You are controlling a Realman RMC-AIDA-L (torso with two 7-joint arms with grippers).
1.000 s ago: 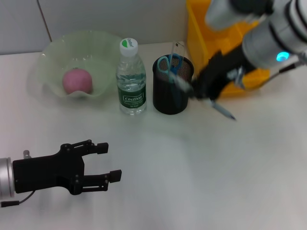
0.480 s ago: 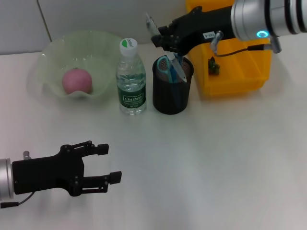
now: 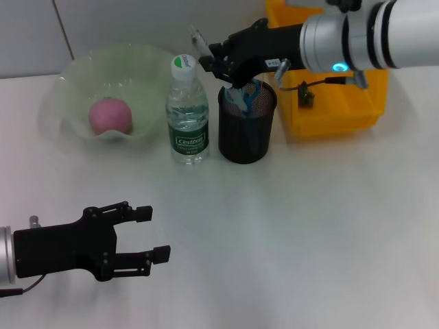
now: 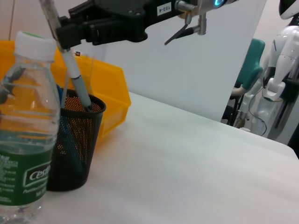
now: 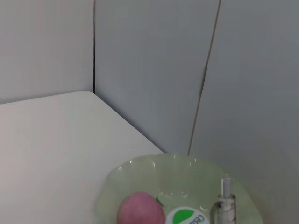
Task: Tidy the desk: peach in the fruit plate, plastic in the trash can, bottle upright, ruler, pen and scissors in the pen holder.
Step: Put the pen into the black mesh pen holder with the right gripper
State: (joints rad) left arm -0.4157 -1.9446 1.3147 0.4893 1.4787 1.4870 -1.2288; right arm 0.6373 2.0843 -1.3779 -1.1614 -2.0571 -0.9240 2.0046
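Head view: the right gripper [image 3: 221,63] is seen reaching in from the right above the black mesh pen holder [image 3: 247,133], its jaws closed on a grey pen [image 3: 200,41]. The pen is held tilted, its upper end sticking out past the jaws; its lower end shows below the gripper here, and in the left wrist view the tip [image 4: 87,105] is seen at the holder's rim. Blue scissors [image 3: 240,99] are partly visible inside the holder, mostly hidden by the mesh and the gripper. The ruler cannot be made out with certainty. The bottle [image 3: 187,113] is standing upright just beside the holder, on its left. The peach [image 3: 110,115] is lying in the pale green fruit plate [image 3: 68,86], farther left. The yellow bin [image 3: 343,103] behind the holder is largely covered by the right arm, and what it contains cannot be told. The left gripper [image 3: 152,233] is held low over the bare tabletop [image 3: 309,226] near the front left, well apart from everything, its jaws wide and holding nothing
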